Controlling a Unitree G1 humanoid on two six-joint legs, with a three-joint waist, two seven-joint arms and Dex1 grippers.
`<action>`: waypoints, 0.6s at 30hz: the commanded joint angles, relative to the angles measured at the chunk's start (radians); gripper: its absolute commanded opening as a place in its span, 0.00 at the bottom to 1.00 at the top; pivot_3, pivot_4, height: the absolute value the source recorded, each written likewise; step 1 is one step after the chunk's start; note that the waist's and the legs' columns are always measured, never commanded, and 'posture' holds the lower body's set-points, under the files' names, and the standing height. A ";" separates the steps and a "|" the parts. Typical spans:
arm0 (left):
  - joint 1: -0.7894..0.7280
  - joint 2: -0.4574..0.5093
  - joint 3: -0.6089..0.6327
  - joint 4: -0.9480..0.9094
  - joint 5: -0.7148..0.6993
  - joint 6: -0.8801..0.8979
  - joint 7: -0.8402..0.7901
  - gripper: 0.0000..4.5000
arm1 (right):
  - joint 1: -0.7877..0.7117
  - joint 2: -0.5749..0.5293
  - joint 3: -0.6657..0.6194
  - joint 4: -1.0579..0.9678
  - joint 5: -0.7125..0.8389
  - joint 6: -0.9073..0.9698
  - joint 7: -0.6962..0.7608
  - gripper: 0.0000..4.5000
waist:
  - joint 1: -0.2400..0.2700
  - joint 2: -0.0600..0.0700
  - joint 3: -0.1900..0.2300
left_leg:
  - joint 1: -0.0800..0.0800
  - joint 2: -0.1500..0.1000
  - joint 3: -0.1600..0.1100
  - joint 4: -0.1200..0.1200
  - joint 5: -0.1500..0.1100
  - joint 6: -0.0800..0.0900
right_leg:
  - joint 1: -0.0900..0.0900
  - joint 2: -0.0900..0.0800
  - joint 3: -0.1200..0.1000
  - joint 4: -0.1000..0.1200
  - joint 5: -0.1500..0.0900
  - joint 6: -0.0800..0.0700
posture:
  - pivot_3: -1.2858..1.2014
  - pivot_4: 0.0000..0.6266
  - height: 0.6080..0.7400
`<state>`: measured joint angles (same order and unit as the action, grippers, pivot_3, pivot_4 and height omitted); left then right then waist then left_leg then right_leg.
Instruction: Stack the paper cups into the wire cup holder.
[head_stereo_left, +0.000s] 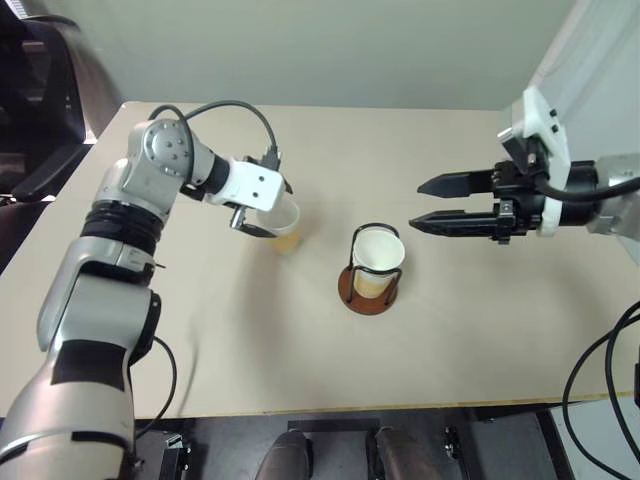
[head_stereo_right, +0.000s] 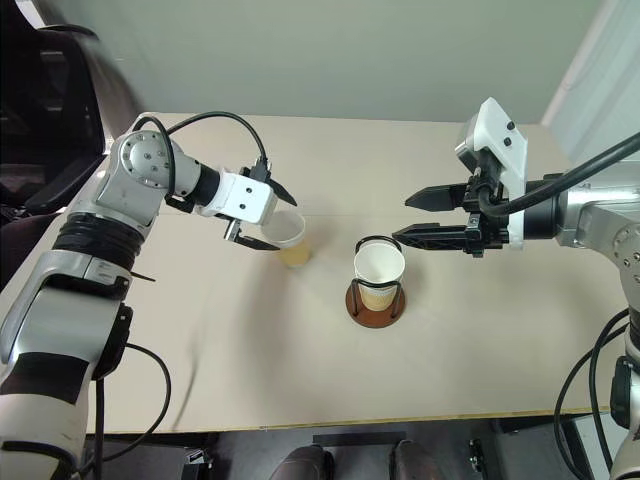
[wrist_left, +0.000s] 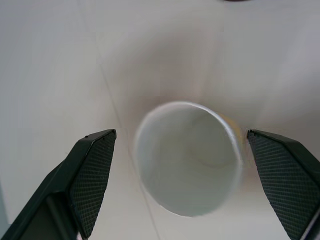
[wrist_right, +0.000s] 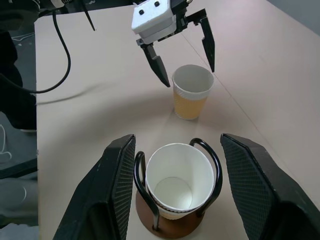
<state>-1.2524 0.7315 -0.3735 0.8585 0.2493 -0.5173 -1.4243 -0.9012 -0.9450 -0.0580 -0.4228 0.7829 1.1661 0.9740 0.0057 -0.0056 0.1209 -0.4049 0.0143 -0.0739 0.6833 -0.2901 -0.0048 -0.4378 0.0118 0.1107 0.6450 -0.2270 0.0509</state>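
Overhead, the left tool (wrist_right: 182, 52) hangs spread around a standing paper cup (wrist_right: 192, 92) — right tool (head_stereo_right: 405, 219) agape, empty, near the wire cup holder (head_stereo_right: 377, 300).

Looked over every view and honestly there's nothing to read anywhere: no words, logos, numbers or stickers that I can make out.
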 joint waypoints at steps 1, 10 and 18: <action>0.000 0.025 0.002 -0.054 0.011 0.000 -0.017 1.00 | -0.015 -0.035 -0.033 0.002 0.020 -0.004 0.009 0.59 | 0.001 0.000 0.000 | 0.000 0.000 -0.001 0.000 0.000 0.000 | 0.000 -0.001 0.000 0.000 0.000 0.000 | 0.52 0.24 1.00; 0.006 0.015 -0.017 0.008 0.090 -0.047 0.096 1.00 | -0.011 -0.044 -0.025 0.007 0.030 -0.017 0.003 0.59 | 0.002 0.000 0.000 | 0.000 0.000 0.000 0.001 0.000 0.000 | 0.000 -0.001 0.000 0.000 0.000 0.000 | 0.52 0.24 1.00; 0.023 -0.039 -0.044 0.094 0.123 -0.094 0.159 1.00 | 0.017 -0.053 -0.024 0.000 0.030 -0.029 0.004 0.59 | 0.005 0.000 0.000 | 0.000 -0.001 0.000 0.001 0.000 0.000 | 0.000 -0.001 -0.001 0.000 0.000 0.000 | 0.52 0.24 1.00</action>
<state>-1.2290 0.6956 -0.4195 0.9485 0.3764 -0.5940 -1.2796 -0.8771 -0.9823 -0.0581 -0.4049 0.8017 1.1572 0.9745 0.0103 -0.0056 0.1209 -0.4053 0.0134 -0.0740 0.6845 -0.2899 -0.0046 -0.4377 0.0108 0.1099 0.6454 -0.2268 0.0513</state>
